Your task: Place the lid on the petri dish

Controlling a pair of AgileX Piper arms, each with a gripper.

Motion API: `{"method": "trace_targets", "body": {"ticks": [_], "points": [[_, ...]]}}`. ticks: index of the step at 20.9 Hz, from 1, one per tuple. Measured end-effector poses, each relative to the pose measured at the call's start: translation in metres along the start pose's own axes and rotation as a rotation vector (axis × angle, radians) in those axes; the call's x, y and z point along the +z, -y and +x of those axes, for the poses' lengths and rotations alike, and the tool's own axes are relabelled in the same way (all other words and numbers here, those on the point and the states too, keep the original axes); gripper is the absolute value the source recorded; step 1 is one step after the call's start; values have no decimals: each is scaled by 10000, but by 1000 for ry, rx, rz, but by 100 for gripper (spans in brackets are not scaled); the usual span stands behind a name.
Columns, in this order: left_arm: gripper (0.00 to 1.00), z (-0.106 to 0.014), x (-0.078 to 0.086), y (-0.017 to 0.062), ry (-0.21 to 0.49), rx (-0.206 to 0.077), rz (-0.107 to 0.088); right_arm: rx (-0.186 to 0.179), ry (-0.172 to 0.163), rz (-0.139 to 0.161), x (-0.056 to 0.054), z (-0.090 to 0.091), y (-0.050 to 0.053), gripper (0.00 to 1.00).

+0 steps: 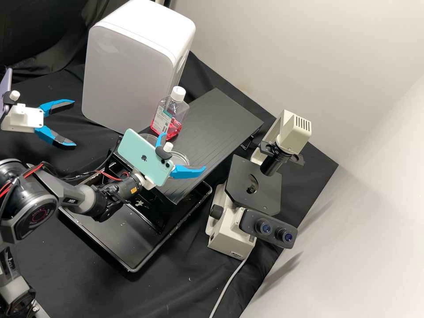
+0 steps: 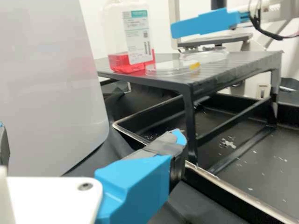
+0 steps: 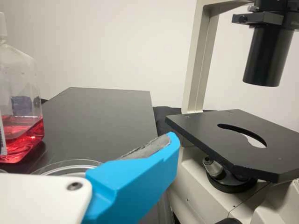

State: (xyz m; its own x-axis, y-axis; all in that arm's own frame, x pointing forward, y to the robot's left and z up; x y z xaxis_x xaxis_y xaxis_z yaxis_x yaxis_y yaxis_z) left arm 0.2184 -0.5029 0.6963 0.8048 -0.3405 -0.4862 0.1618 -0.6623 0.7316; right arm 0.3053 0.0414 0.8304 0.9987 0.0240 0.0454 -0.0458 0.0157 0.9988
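Two clear round petri pieces lie on the raised black platform (image 1: 221,119). One sits farther along the platform. A flatter one (image 2: 164,70) with a small yellow mark lies beside the bottle, and I cannot tell which is the lid. My right gripper (image 1: 181,153) hovers open over the platform, fingers spread on either side of a clear dish (image 1: 177,157). Beside its own blue finger (image 3: 135,182) shows a clear rim (image 3: 65,166). My left gripper (image 1: 66,123) hangs open at the far left, off the platform, holding nothing, with one finger (image 2: 140,184) close to the tray's rim.
A bottle of red liquid (image 1: 170,115) stands on the platform's left edge, in front of a large white box (image 1: 132,62). The platform stands in a black tray (image 1: 128,238). To the platform's right is a microscope (image 1: 256,194), whose black stage (image 3: 233,135) is level with the platform.
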Motion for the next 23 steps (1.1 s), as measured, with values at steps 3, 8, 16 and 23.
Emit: {"method": "trace_targets", "body": {"ticks": [3, 8, 16, 23], "points": [[100, -5, 0, 5, 0, -2, 0, 0, 0, 0, 0, 0, 0, 100], [100, -5, 0, 5, 0, -2, 0, 0, 0, 0, 0, 0, 0, 100], [100, -5, 0, 5, 0, -2, 0, 6, -11, 0, -42, -175, -32, 100], [100, -5, 0, 5, 0, -2, 0, -29, -42, -3, -71, -532, 106, 100]]}}
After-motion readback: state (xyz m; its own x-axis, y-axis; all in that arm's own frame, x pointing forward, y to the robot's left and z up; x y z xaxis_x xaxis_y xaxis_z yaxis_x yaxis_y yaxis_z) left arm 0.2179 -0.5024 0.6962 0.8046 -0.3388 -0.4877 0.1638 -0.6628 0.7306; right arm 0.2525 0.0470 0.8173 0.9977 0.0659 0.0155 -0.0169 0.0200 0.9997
